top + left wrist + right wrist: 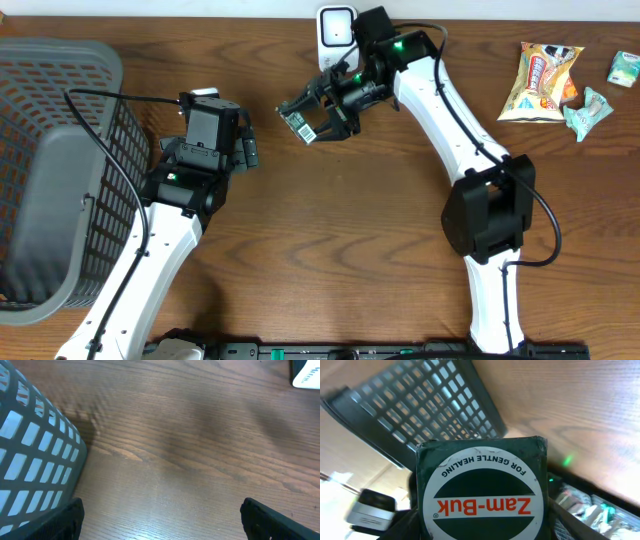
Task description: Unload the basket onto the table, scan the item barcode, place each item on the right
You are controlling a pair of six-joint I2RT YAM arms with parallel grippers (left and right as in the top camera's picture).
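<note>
The right pincer (320, 113) is clenched on the Zam-Buk box (482, 495), held above the surface. The white scanner (336, 28) stands close beside this pincer. I think the barcode face should turn toward it slowly. The left pincer (160, 520) is released, empty.

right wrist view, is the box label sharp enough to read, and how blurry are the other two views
Right wrist: the green box label is crisp and readable, though upside down; the basket behind it is soft. Left wrist: the table grain looks soft and smeared. Overhead: sharp and evenly lit, with only faint shadows.
</note>
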